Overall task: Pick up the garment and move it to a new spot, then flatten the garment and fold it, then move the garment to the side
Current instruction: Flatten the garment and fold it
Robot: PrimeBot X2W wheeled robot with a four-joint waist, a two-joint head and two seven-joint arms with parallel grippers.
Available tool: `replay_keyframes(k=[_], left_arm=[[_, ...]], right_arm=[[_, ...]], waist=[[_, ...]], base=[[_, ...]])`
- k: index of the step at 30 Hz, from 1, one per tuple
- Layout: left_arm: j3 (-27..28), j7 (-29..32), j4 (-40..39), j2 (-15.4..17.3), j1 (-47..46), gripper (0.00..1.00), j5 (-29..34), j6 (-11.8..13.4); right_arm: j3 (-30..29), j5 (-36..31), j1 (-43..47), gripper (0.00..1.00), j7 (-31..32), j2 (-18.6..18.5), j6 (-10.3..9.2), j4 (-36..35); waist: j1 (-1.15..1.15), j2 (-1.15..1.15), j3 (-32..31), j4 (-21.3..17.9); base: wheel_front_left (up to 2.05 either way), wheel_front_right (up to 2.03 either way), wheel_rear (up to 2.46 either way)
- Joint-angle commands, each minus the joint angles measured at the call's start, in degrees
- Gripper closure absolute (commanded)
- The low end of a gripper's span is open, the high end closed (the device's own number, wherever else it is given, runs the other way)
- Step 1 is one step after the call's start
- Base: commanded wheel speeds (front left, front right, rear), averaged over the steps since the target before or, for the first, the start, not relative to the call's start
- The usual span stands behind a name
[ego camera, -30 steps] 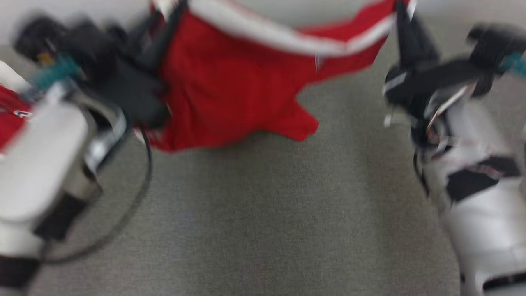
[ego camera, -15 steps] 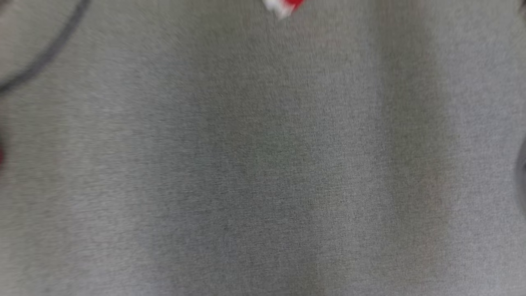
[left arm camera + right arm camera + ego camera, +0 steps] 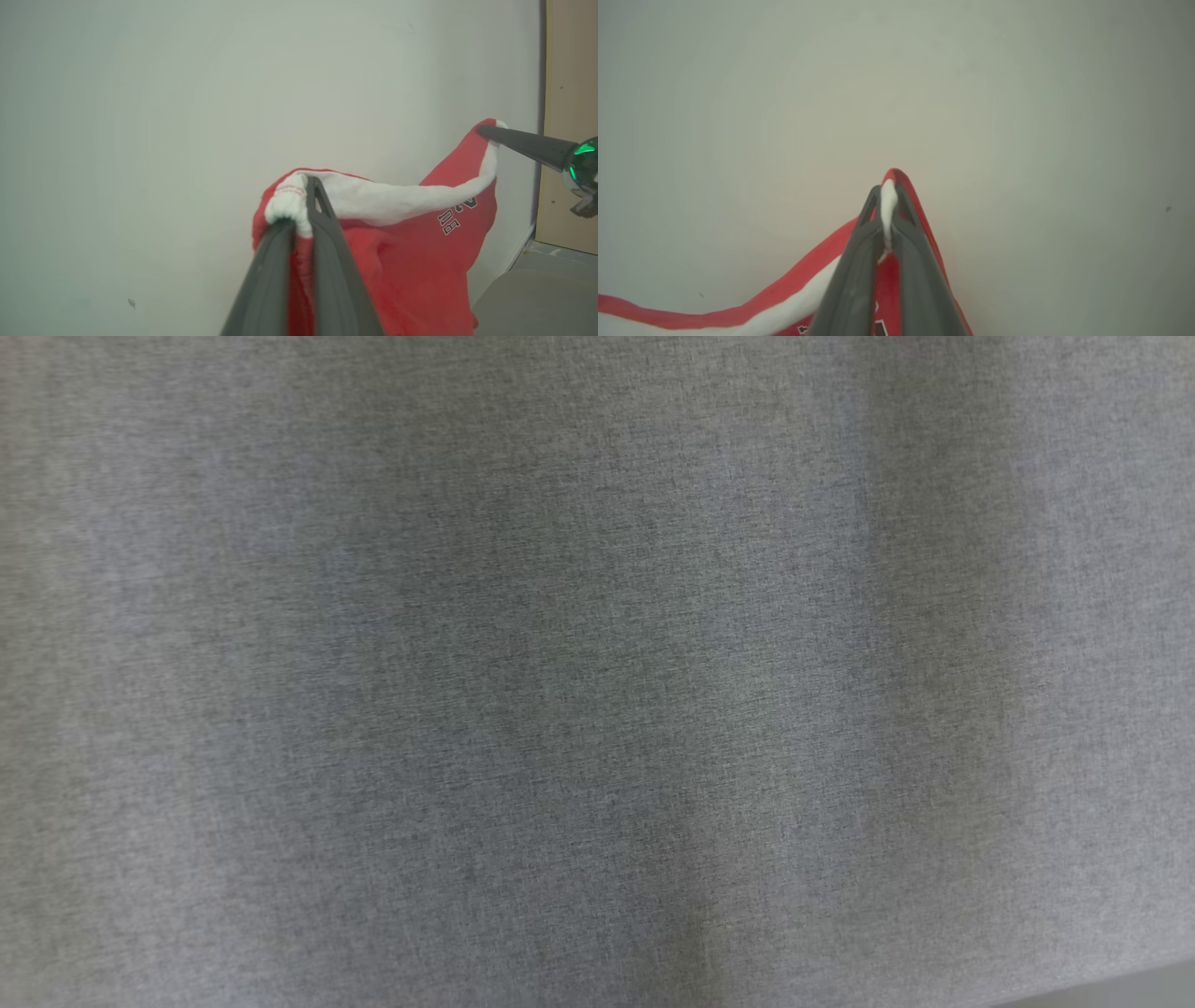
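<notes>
The garment (image 3: 420,261) is red with a white band and dark lettering, and it hangs in the air in front of a pale wall. In the left wrist view my left gripper (image 3: 303,200) is shut on the bunched white band at one end. The right gripper (image 3: 486,130) pinches the band's other end at the right of that view, so the white band sags between the two. In the right wrist view my right gripper (image 3: 888,196) is shut on the garment (image 3: 803,294), white edge squeezed between its dark fingers (image 3: 915,261).
The head view looks down on a grey cloth surface (image 3: 597,672) with soft shadow bands. Behind the garment stands a pale wall (image 3: 187,116). A wooden panel (image 3: 570,93) and a strip of grey surface (image 3: 537,298) lie at the right of the left wrist view.
The head camera has swung down: the arms and the red garment seen a second ago have left its picture, and the last red scrap at the top edge is gone too.
</notes>
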Motion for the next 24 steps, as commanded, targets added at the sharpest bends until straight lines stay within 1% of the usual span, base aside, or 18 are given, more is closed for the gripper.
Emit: replay_keyframes(k=[1, 4, 7, 11, 13, 14, 17, 18, 20, 22, 24], left_arm=[[-0.19, -0.25, 0.21, 0.31, -0.84, 1.0, -0.9, 0.1], [-1.82, -1.48, 0.78, 1.13, 0.21, 1.0, -3.32, 0.1], [-3.68, -2.94, 0.59, 1.82, 2.69, 1.0, -5.39, 0.1], [-3.72, -4.63, -1.29, 3.66, 9.08, 1.0, -9.02, 0.1], [-3.99, -4.84, -3.06, 4.57, 13.63, 1.0, -9.09, 0.1], [-2.76, -4.92, -4.33, 4.75, 16.01, 1.0, -9.91, 0.1], [1.49, -4.88, -8.3, 5.99, 25.5, 1.0, -9.07, 0.1], [2.42, -4.86, -9.6, 6.74, 28.81, 1.0, -7.34, 0.1], [5.92, -4.88, -12.4, 6.86, 36.12, 1.0, -6.61, 0.11], [9.69, -4.9, -15.86, 6.95, 43.17, 1.0, -5.28, 0.79], [11.87, -4.9, -19.37, 7.25, 50.4, 1.0, -2.56, 1.49]], right_arm=[[0.19, -0.18, -0.52, 1.0, -0.34, 0.29, 0.02, 0.2], [0.37, 0.23, 0.29, 1.0, -0.86, -0.19, 0.02, 1.27], [1.24, 1.15, 3.27, 1.0, -1.4, -0.73, 0.02, 1.43], [2.6, 3.87, 9.47, 1.0, -2.86, -1.16, 0.02, 0.0], [3.8, 5.41, 13.99, 1.0, -3.16, -1.34, 0.02, -1.19], [4.08, 6.73, 16.47, 1.0, -3.61, -1.63, 0.02, -2.12], [6.33, 9.6, 25.66, 1.0, -3.84, -2.37, 0.02, -6.13], [7.19, 10.37, 28.91, 1.0, -4.03, -2.8, 0.02, -7.67], [8.62, 11.79, 35.71, 1.0, -4.28, -4.02, 0.02, -10.75], [9.33, 13.54, 42.4, 1.0, -4.13, -5.24, 0.02, -14.04], [9.98, 14.95, 48.95, 1.0, -3.86, -6.34, 0.02, -17.81]], waist=[[-0.01, -0.02, 0.2, -0.23], [-0.01, -0.02, 0.05, -0.33], [-0.01, -0.02, -0.44, -0.46], [-0.01, -0.02, -2.9, -0.36], [-0.01, -0.02, -4.9, -0.34], [-0.01, -0.02, -5.94, -0.2], [-0.01, -0.02, -9.35, 0.0], [-0.01, -0.02, -10.57, -0.09], [-0.01, -0.02, -13.12, 0.12], [-0.01, -0.02, -14.99, 0.18], [-0.01, -0.02, -16.37, 0.22]], base=[[0.0, 0.0, 0.0], [0.0, 0.0, 0.0], [0.0, 0.0, 0.0], [0.0, 0.0, 0.0], [0.0, 0.0, 0.0], [0.0, 0.0, 0.0], [0.0, 0.0, 0.0], [0.0, 0.0, 0.0], [0.0, 0.0, 0.0], [0.0, 0.0, 0.0], [0.0, 0.0, 0.0]])
